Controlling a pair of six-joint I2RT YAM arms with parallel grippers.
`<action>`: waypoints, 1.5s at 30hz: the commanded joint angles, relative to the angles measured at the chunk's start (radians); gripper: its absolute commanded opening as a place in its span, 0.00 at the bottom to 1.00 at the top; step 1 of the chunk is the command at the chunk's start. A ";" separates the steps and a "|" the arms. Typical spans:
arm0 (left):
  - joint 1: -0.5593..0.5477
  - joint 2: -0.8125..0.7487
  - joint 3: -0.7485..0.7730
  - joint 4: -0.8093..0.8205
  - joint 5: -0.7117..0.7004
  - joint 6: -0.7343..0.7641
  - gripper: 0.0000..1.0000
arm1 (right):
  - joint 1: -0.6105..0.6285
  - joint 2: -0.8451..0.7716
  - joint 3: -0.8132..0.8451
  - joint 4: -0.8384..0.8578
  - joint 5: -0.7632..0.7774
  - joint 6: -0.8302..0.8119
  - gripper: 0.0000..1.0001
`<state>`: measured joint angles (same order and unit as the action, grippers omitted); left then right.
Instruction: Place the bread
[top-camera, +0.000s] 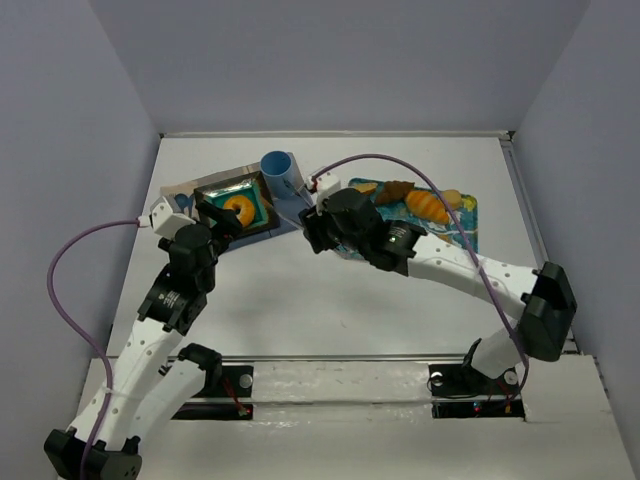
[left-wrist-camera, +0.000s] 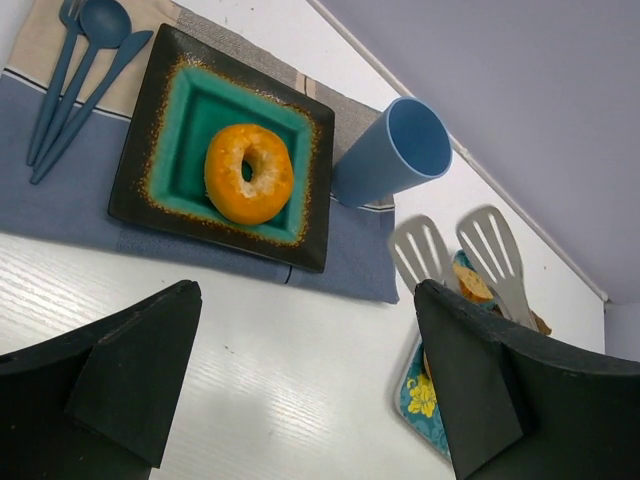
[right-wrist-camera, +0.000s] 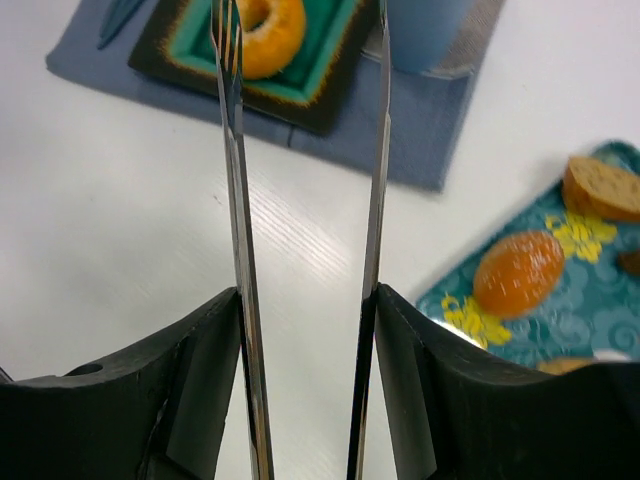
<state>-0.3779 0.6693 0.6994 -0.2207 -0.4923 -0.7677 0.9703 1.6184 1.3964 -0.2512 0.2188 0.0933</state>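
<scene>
The golden-orange ring bread (top-camera: 238, 208) lies in a teal square plate (top-camera: 262, 222) with a dark rim, on a blue-grey placemat. It shows in the left wrist view (left-wrist-camera: 265, 190) and at the top of the right wrist view (right-wrist-camera: 272, 32). My left gripper (top-camera: 215, 216) (left-wrist-camera: 305, 288) is open and empty, just in front of the plate. My right gripper (top-camera: 318, 228) (right-wrist-camera: 305, 300) is shut on metal tongs (right-wrist-camera: 236, 160). The tongs' arms stand apart with nothing between them, and their slotted tips (left-wrist-camera: 422, 250) reach toward the plate and cup.
A blue cup (top-camera: 280, 170) (left-wrist-camera: 392, 150) stands right of the plate. A floral teal tray (top-camera: 466, 212) (right-wrist-camera: 590, 310) at the right holds a croissant (top-camera: 430, 205), an orange bun (right-wrist-camera: 518, 272) and a bread slice (right-wrist-camera: 600, 188). Blue cutlery (left-wrist-camera: 80, 60) lies left of the plate.
</scene>
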 joint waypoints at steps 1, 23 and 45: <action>0.004 0.026 0.006 0.037 -0.009 0.007 0.99 | 0.010 -0.209 -0.192 0.081 0.184 0.140 0.59; 0.004 0.067 0.006 0.057 0.035 0.021 0.99 | 0.045 -0.149 -0.527 0.234 -0.056 0.210 0.59; 0.004 0.050 0.018 0.015 -0.043 0.010 0.99 | 0.088 -0.537 -0.579 0.175 0.270 0.312 1.00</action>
<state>-0.3779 0.7258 0.6994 -0.2077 -0.4660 -0.7586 1.0492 1.1687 0.8272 -0.0959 0.3740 0.3637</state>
